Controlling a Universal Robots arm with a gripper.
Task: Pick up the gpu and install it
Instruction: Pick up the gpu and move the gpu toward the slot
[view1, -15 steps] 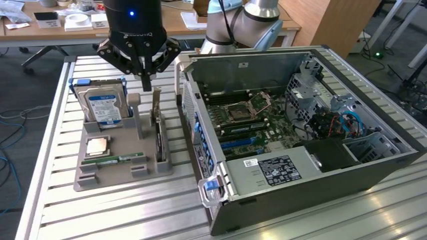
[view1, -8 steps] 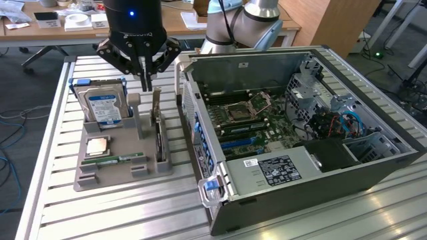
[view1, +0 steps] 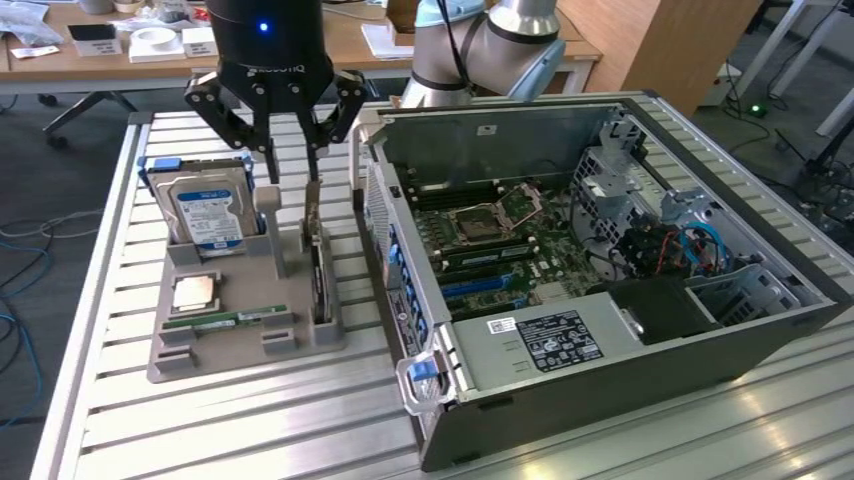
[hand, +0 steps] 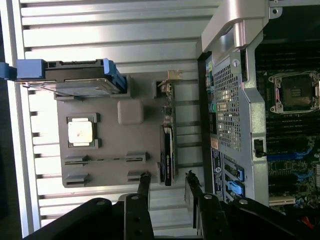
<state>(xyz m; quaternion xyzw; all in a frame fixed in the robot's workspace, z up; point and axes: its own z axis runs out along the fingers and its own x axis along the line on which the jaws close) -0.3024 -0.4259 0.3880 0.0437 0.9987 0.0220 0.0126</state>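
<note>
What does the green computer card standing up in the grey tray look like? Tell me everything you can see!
The gpu is a thin green circuit card with a black cooler block on one face and a silver metal bracket at one end. It stands upright on its long edge in a slot of the grey tray, which holds it, beside the open computer case. The gripper hangs above its end, fingers open, one on each side with a gap, not squeezing it.
</note>
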